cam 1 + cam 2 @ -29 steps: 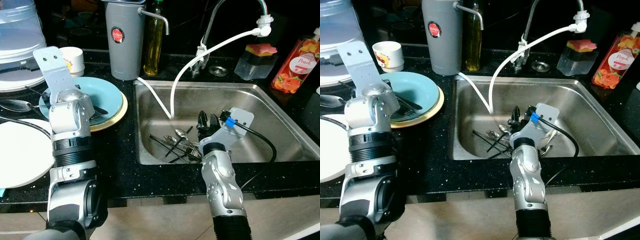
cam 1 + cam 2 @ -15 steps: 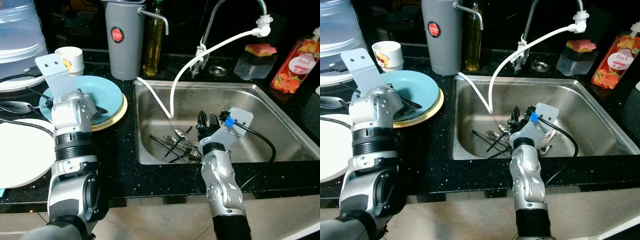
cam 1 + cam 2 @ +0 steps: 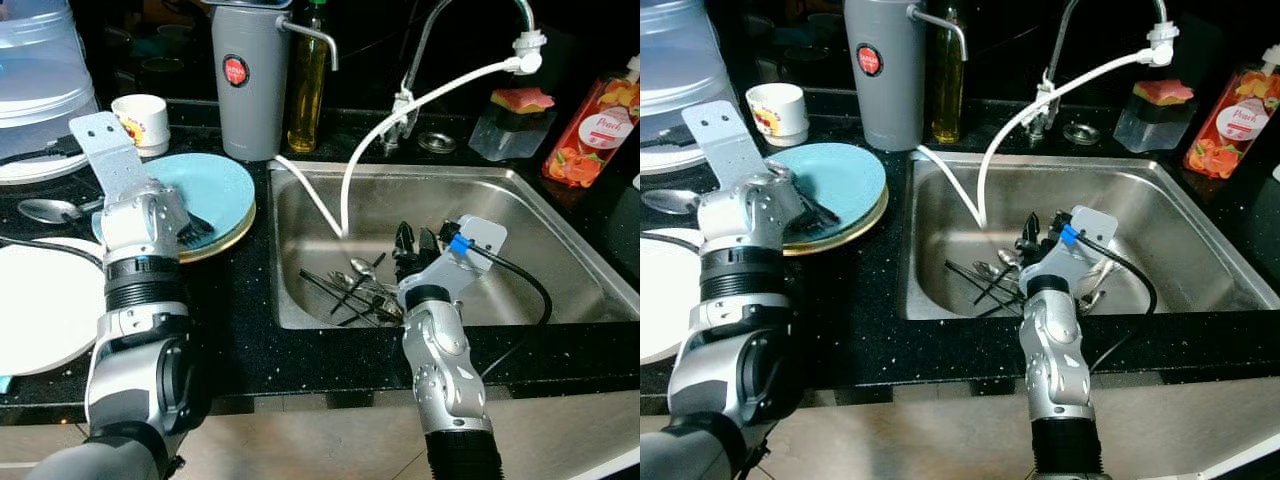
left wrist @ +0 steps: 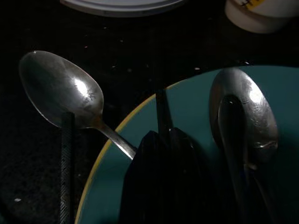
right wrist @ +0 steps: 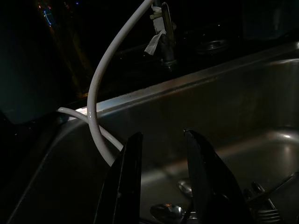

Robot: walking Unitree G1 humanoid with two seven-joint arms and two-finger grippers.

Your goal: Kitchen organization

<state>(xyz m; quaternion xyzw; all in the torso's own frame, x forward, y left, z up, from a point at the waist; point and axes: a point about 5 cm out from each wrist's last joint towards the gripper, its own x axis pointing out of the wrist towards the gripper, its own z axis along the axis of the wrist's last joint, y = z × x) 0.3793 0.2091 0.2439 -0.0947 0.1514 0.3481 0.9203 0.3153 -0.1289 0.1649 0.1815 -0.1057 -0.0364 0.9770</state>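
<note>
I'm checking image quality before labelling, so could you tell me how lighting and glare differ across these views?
Eye views: bright and sharp, with glare on the steel sink and the black counter speckled. Left wrist view: dim, highlights on two spoons. Right wrist view: dark, the hose brightest and the gripper fingers silhouetted.

1 sink point(image 3: 560, 215), 1 tap point(image 3: 470, 10), 1 white hose point(image 3: 420, 100), 1 teal plate point(image 3: 220, 190), 1 white plate point(image 3: 40, 310), 1 cup point(image 3: 142, 118), 1 grey jug point(image 3: 248, 80), 2 bottles: oil point(image 3: 308, 85), soap point(image 3: 598, 125).
</note>
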